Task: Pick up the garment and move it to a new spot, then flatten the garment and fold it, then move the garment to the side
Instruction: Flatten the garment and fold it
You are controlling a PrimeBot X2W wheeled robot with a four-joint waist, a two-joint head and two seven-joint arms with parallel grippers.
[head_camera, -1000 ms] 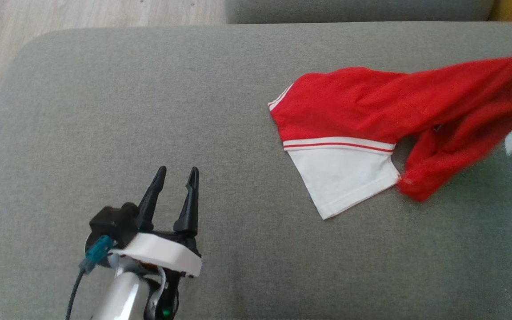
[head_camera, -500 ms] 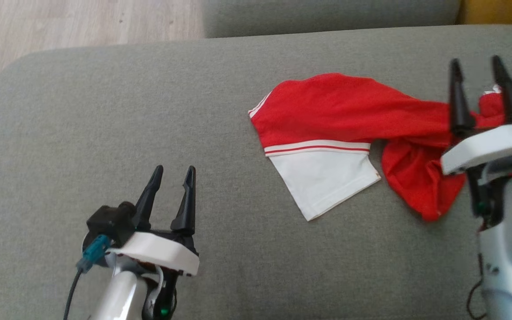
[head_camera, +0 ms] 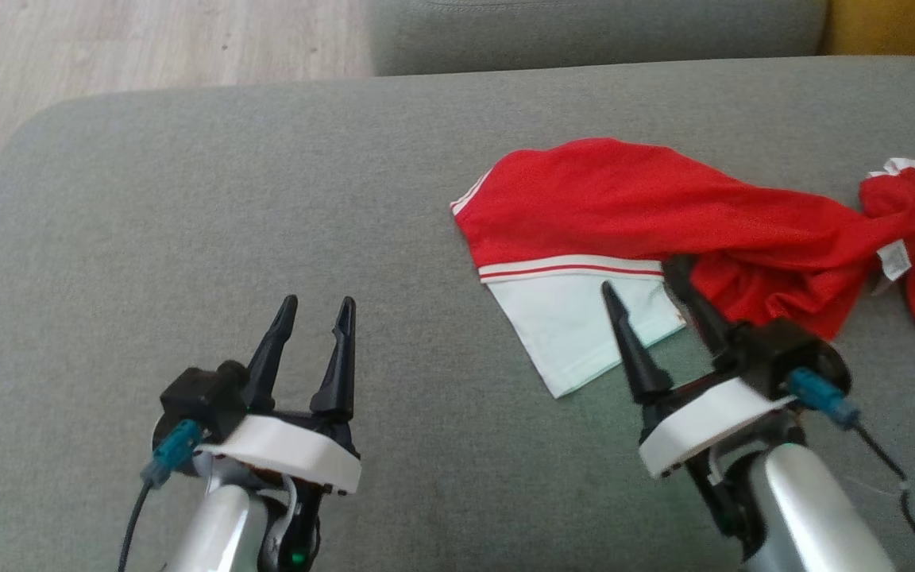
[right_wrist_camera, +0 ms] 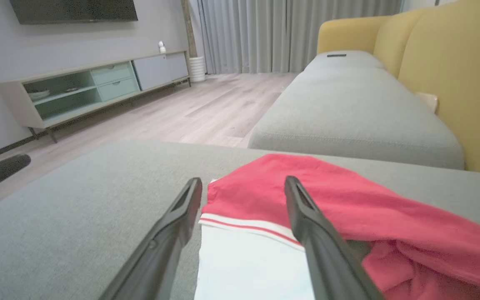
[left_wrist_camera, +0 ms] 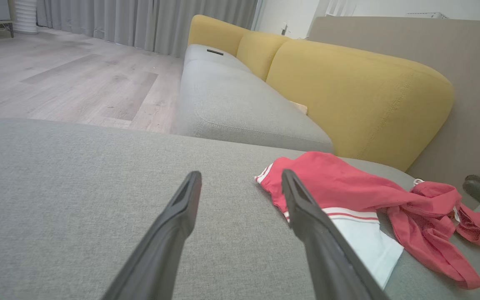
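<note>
The garment [head_camera: 664,206] is a red shirt with a white, red-striped sleeve, lying crumpled on the right half of the grey cushion [head_camera: 227,199]. Its right end bunches up by the head view's right edge. My right gripper [head_camera: 648,274] hovers open over the white sleeve [head_camera: 577,326], with nothing between its fingers. The right wrist view looks along those fingers at the garment [right_wrist_camera: 306,196] lying just beyond the tips. My left gripper [head_camera: 318,306] stands open at the lower left, well clear of the cloth. In the left wrist view the garment [left_wrist_camera: 348,191] lies to the right of the fingers.
The cushion's far edge meets wooden floor [head_camera: 148,48] at the upper left. A second grey seat [head_camera: 584,32] lies beyond, with yellow backrests [left_wrist_camera: 356,96] along the right. The cushion's left half is bare fabric.
My right gripper let go of the garment's right end, opened, and swung down and left to hover over the white sleeve. The released cloth dropped onto the cushion. The left arm stayed still.
</note>
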